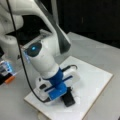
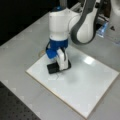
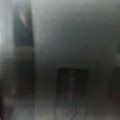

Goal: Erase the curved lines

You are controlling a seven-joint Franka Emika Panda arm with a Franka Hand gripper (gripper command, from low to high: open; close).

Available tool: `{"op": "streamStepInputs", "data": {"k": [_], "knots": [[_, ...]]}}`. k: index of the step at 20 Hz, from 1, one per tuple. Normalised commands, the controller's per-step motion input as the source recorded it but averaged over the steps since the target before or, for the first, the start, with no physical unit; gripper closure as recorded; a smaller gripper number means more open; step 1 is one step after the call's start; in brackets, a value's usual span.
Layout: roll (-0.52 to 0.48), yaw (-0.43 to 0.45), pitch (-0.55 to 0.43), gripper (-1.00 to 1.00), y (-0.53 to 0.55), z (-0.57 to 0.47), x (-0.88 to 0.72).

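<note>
Gripper [image 1: 67, 96]: set low over the board [image 1: 92, 82], at its near-left part in a front view; the same gripper [image 2: 58, 68] is seen at the board's [image 2: 95, 87] left part in a front view. It appears closed on the eraser [image 1: 68, 100], a small black block whose lower face is pressed to, or held just above, the white surface; which of the two cannot be told.

Eraser [image 2: 52, 68]: held under the white finger, jutting toward a front view's left.

Curve lines [image 2: 59, 75]: a thin, faint dark stroke is made out just beside the eraser, toward a front view's bottom, on the board. In the wrist view a dark rectangle [image 3: 72, 81] with a wavy mark [image 3: 72, 82] across it is seen below centre; what it is cannot be told for certain.

Board: white, rectangular, laid flat on the grey table [image 1: 100, 47]; a glare patch is seen on it right of the arm.

Step in hand, as judged: wiping. For good work the eraser is best kept flat and lightly loaded, so that its whole face is drawn over the stroke; a tilted block would be expected to leave a remnant.

Cable [image 1: 22, 65]: black, hung down the arm to the board's near-left edge.
</note>
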Motion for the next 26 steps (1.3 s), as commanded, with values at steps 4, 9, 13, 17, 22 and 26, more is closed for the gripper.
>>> {"op": "streamStepInputs", "data": {"k": [4, 9, 13, 17, 22, 26], "knots": [[0.141, -0.155, 0.01, 1.0, 0.14, -0.54, 0.46], [0.148, -0.178, 0.027, 1.0, 0.09, -0.53, 0.5], [0.147, -0.185, 0.033, 1.0, 0.05, -0.54, 0.58], [0.157, -0.196, 0.031, 1.0, 0.08, -0.58, 0.72], [0.132, -0.21, 0.041, 1.0, 0.12, -0.61, 0.79], [0.117, -0.187, 0.051, 1.0, 0.12, -0.63, 0.78]]}}
